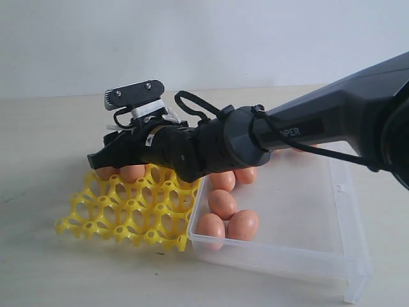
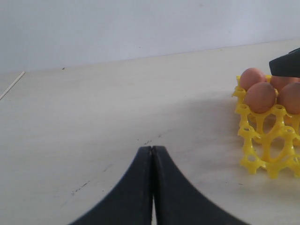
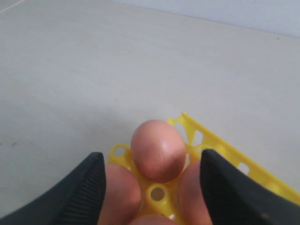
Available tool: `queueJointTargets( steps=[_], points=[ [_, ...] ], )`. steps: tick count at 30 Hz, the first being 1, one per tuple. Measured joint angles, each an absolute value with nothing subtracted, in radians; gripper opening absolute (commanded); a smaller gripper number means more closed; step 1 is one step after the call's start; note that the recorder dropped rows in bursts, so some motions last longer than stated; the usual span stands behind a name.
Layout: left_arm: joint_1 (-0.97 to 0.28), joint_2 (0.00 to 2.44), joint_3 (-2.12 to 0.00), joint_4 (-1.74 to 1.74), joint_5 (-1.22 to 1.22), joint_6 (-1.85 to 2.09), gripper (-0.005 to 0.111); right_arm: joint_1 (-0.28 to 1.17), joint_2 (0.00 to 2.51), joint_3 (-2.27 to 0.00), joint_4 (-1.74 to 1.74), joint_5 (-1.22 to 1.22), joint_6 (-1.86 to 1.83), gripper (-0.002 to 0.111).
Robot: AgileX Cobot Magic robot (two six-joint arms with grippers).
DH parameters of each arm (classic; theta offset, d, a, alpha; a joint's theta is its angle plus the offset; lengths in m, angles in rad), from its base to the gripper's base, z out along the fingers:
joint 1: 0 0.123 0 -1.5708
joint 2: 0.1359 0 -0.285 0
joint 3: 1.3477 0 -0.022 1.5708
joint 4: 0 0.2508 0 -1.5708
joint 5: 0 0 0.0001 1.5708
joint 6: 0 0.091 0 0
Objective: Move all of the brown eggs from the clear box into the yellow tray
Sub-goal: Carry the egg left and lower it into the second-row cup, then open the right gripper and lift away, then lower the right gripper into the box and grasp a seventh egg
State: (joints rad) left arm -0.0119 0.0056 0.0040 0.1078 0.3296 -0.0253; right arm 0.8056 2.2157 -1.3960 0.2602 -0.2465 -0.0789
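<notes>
Yellow tray (image 1: 128,216) holds brown eggs (image 3: 157,147); the right gripper (image 3: 151,161) hangs over them, jaws wide apart, gripping nothing. Left gripper (image 2: 152,154) is closed and empty.

R arm (image 1: 307,131) lies across clear box (image 1: 348,217) back end & yellow tray (image 1: 121,220) back row, w/ brown eggs (image 1: 222,203) beneath. Tray front cups open; box right half & surface (image 1: 57,275) around tray free.
</notes>
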Motion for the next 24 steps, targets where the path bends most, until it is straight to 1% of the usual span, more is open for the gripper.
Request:
queueJointTargets(
  steps=[3,6,8,12,16,17,18,19,20,22,24],
  points=[
    [-0.012,0.006,0.004,0.108,0.33,-0.025,0.0,0.806,2.216,-1.396,0.263,-0.244,-0.079,0.055],
    [-0.012,0.006,0.004,0.108,0.33,-0.025,0.0,0.806,2.19,-1.396,0.276,-0.186,-0.079,0.047],
    [-0.012,0.006,0.004,0.108,0.33,-0.025,0.0,0.806,2.145,-1.396,0.281,-0.102,-0.079,0.042],
    [-0.012,0.006,0.004,0.108,0.33,-0.025,0.0,0.806,2.022,-1.396,0.288,0.14,-0.126,0.026],
    [-0.012,0.006,0.004,0.108,0.33,-0.025,0.0,0.806,1.872,-1.396,0.29,0.404,-0.224,0.017],
    [-0.012,0.006,0.004,0.108,0.33,-0.025,0.0,0.806,1.839,-1.396,0.29,0.46,-0.234,0.012],
    [-0.012,0.006,0.004,0.108,0.33,-0.025,0.0,0.806,1.755,-1.396,0.277,0.598,-0.249,0.01],
    [-0.012,0.006,0.004,0.108,0.33,-0.025,0.0,0.806,1.723,-1.396,0.263,0.651,-0.25,0.007],
    [-0.012,0.006,0.004,0.108,0.33,-0.025,0.0,0.806,1.651,-1.396,0.233,0.775,-0.239,0.007],
    [-0.012,0.006,0.004,0.108,0.33,-0.025,0.0,0.793,1.575,-1.396,0.186,0.92,-0.167,0.007],
    [-0.012,0.006,0.004,0.108,0.33,-0.025,0.0,0.754,1.526,-1.371,0.137,0.969,-0.111,0.007]
  ],
)
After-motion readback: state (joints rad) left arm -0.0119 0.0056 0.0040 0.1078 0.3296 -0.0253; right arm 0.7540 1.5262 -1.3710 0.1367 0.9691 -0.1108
